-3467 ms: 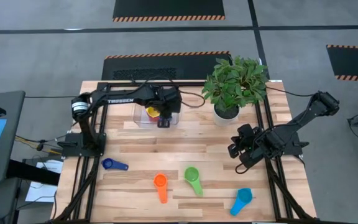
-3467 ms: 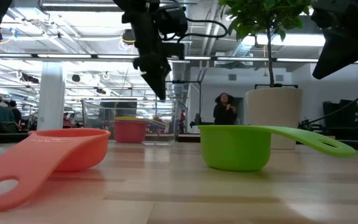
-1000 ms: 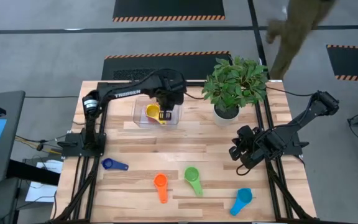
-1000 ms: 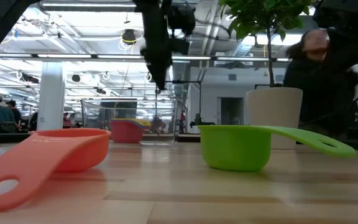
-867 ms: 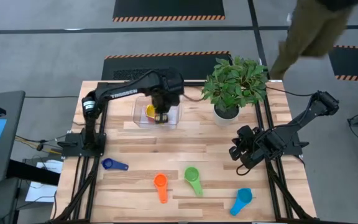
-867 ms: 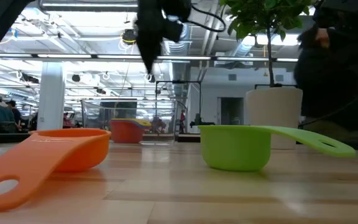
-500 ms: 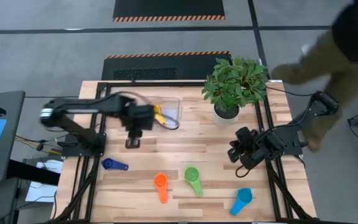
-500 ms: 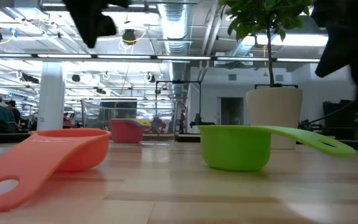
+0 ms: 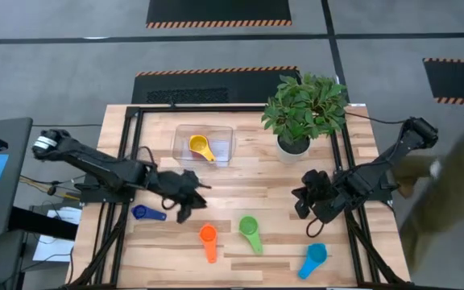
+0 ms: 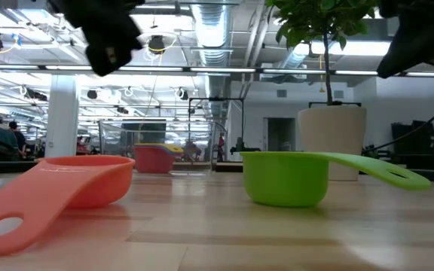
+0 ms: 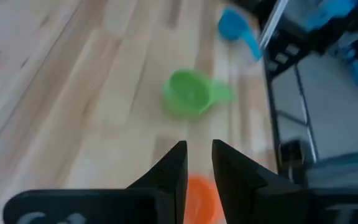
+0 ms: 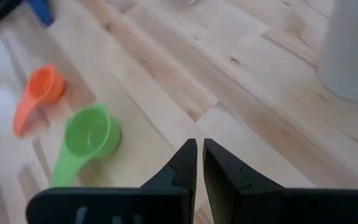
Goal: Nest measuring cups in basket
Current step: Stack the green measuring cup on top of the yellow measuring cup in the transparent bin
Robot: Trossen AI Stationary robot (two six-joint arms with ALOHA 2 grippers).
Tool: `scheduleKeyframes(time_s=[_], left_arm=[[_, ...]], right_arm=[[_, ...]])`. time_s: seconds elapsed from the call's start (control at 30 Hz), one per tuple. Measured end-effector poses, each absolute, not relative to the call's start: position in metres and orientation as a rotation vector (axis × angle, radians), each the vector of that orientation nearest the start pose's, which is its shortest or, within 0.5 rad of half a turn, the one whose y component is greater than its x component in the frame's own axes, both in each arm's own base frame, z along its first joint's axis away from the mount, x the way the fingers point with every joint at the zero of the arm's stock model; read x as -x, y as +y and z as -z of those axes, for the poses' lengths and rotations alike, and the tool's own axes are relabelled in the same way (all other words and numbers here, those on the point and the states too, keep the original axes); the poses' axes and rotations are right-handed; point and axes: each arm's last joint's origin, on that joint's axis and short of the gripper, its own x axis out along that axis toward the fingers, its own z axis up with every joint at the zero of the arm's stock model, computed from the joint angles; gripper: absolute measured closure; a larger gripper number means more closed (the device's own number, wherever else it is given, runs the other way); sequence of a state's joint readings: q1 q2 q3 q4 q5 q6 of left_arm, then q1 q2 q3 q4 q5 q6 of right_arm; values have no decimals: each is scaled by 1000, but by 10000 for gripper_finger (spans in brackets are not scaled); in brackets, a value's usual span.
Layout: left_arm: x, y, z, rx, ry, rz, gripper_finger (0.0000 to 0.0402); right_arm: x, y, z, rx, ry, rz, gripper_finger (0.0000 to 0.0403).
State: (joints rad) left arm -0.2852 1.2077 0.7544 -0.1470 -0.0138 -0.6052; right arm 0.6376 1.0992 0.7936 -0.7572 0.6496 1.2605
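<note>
My left gripper (image 9: pixel 192 201) hangs above the table between the dark blue cup (image 9: pixel 147 213) and the orange cup (image 9: pixel 209 241), holding nothing. In the left wrist view its fingers (image 11: pixel 197 152) stand a little apart over the orange cup (image 11: pixel 201 196), with the green cup (image 11: pixel 188 94) and blue cup (image 11: pixel 235 26) farther off. The clear basket (image 9: pixel 218 135) holds the yellow cup (image 9: pixel 198 147) set in a red cup (image 10: pixel 155 159). My right gripper (image 9: pixel 306 201) waits slightly open right of centre. Green cup (image 9: pixel 250 232) and blue cup (image 9: pixel 313 259) lie on the table.
A green plant in a white pot (image 9: pixel 294 147) stands right of the basket, near the far edge. A person (image 9: pixel 457 193) passes outside the table's right edge. Bare wood lies between the basket and the row of cups along the near edge.
My left gripper has swung away from the basket toward the table's near edge, first leftward, and now hangs over the spot between the dark blue and orange cups. The yellow cup stays in the basket. A person has walked past behind the table's right side.
</note>
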Motion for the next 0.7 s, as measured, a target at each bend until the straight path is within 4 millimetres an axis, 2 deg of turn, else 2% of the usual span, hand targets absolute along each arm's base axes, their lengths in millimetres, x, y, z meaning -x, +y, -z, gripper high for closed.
scheduleKeyframes(time_s=[0.1, 0.3, 0.47, 0.63, 0.7], left_arm=[[-263, -83, -234, 481, 604, 57, 340], [-320, -96, -215, 388, 723, 10, 340], [-367, -104, -225, 222, 810, 30, 340], [-393, -99, -238, 59, 990, 95, 340], [-404, -92, -248, -26, 993, 121, 340]], right_arm=[[-165, 107, -243, -508, 689, 469, 349], [-163, 113, -244, -514, 685, 433, 349], [-164, 114, -245, -529, 673, 425, 349], [-165, 114, -245, -536, 667, 422, 349], [-165, 114, -245, -536, 667, 422, 349]])
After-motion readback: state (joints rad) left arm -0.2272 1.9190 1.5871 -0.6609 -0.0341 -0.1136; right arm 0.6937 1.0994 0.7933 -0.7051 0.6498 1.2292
